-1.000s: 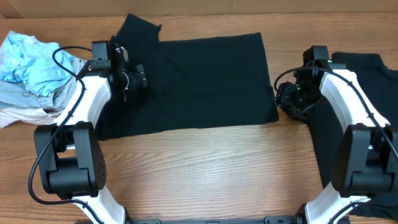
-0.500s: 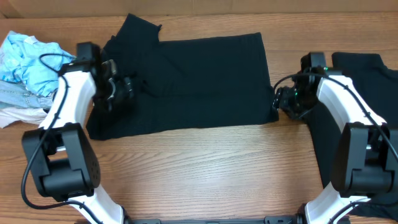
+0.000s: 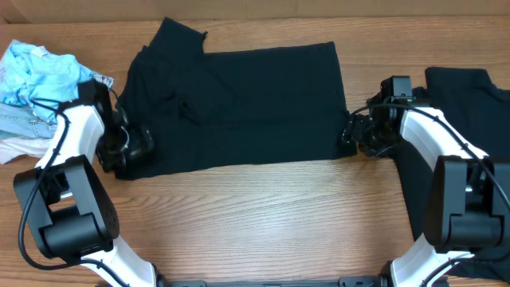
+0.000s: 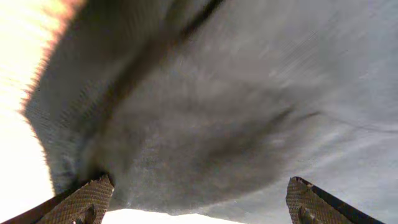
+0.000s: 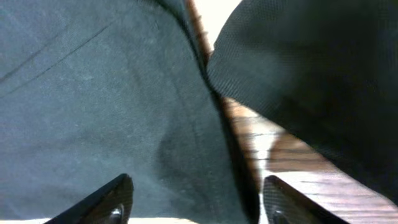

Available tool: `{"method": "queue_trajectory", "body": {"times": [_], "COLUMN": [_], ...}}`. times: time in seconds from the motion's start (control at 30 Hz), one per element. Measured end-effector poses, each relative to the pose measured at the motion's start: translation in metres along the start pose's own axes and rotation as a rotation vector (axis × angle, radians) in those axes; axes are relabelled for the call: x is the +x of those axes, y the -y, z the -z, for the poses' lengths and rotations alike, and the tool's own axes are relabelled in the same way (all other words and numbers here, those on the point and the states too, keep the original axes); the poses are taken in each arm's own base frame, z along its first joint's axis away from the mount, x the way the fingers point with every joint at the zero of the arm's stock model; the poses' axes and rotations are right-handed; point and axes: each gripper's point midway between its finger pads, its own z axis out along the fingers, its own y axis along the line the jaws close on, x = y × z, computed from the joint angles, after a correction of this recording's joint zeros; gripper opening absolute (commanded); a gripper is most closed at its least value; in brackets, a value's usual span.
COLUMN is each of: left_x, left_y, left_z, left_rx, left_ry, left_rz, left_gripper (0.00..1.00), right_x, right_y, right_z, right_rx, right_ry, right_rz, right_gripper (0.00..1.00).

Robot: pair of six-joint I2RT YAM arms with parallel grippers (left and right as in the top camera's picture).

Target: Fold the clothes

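Wood-grain table (image 3: 263, 215) bears black T-shirts (image 3: 255, 104) and pale laundry (image 3: 36, 80).

**Two arms, overhead and wrist views.** The left arm (image 3: 73, 131) and right arm (image 3: 426, 131) have smooth white link shells between black cylindrical joint housings (image 3: 68, 215). Thin black cables (image 3: 22, 227) loop along each arm. The left tool (image 3: 135, 147) and right tool (image 3: 349, 137) are black. The finger pads (image 4: 84, 200) are brown and cross-hatched.
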Motion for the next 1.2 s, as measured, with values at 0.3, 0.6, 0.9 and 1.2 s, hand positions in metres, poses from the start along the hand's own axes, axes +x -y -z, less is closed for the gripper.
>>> {"method": "queue_trajectory", "body": {"times": [0.3, 0.6, 0.9, 1.2], "left_x": [0.006, 0.003, 0.021, 0.046], "left_y": [-0.015, -0.035, -0.085, -0.116], "left_z": [-0.009, -0.006, 0.004, 0.010], "left_rx": [-0.074, -0.190, -0.339, -0.294], "left_ry": [-0.004, 0.012, -0.057, -0.162], "left_rz": [0.002, -0.016, 0.102, 0.257], "left_gripper": [0.81, 0.34, 0.30, 0.34], "right_x": [0.020, 0.035, 0.093, 0.123], "right_y": [0.006, 0.004, 0.016, 0.029], "right_z": [-0.011, -0.010, 0.003, 0.025], "right_rx": [-0.006, -0.022, 0.057, 0.169], "right_ry": [-0.053, -0.115, -0.349, -0.442], "right_rz": [-0.007, -0.045, -0.227, -0.311], "right_gripper": [0.23, 0.04, 0.04, 0.47]}}
